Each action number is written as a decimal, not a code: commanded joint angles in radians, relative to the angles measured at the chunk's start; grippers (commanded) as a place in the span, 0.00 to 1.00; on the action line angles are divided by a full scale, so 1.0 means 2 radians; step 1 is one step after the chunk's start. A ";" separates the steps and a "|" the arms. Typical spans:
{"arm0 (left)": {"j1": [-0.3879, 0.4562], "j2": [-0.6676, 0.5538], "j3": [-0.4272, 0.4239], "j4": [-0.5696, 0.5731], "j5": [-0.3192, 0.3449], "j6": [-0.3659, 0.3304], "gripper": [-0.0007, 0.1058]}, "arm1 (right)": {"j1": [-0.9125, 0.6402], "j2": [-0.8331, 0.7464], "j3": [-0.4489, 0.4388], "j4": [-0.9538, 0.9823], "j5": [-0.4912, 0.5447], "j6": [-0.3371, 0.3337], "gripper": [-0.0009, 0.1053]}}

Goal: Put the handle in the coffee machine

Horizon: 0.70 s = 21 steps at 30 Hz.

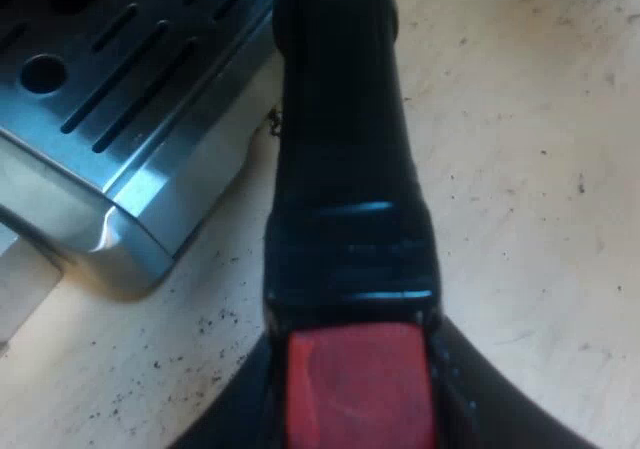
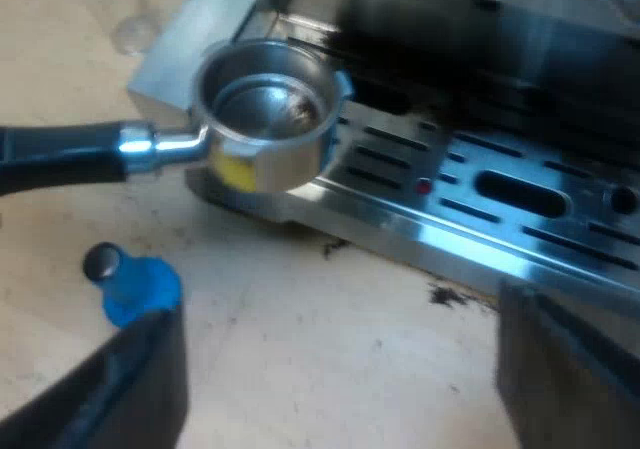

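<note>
The holder's dark handle (image 1: 345,169) runs straight away from my left gripper (image 1: 360,419), which is shut on its red end (image 1: 360,384), beside a corner of the espresso machine's drip tray (image 1: 110,79). From the right wrist, the holder's metal basket (image 2: 265,109) hangs empty and upright over the corner of the slotted tray (image 2: 480,204), below the machine's dark front. Its handle (image 2: 60,154) stays level. My right gripper (image 2: 340,389) is open above the bare table near the tray's edge, with nothing between its fingers (image 2: 140,379).
A blue tamper (image 2: 140,284) lies on the pale table (image 2: 300,349) close to my right gripper's finger. Coffee grounds (image 2: 440,294) are scattered by the tray's edge and around its corner (image 1: 215,319). Something clear like a glass (image 2: 130,24) stands beyond the machine's corner.
</note>
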State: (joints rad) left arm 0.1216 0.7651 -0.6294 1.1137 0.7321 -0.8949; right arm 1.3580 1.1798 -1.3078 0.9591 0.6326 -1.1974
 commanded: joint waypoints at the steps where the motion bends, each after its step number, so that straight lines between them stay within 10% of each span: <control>1: -0.001 -0.003 -0.002 -0.005 0.029 0.010 0.01 | 0.020 -0.002 0.029 -0.058 0.045 -0.021 0.67; 10: -0.001 0.038 -0.002 -0.021 0.028 0.033 0.01 | 0.042 0.003 0.126 -0.236 0.105 -0.066 0.67; 21: 0.031 0.079 -0.002 -0.067 0.046 0.039 0.01 | 0.036 0.017 0.128 -0.245 0.109 -0.054 0.67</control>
State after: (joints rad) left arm 0.1862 0.9247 -0.6294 1.0007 0.7549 -0.8259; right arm 1.4364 1.2096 -1.0505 0.4908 0.8357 -1.3026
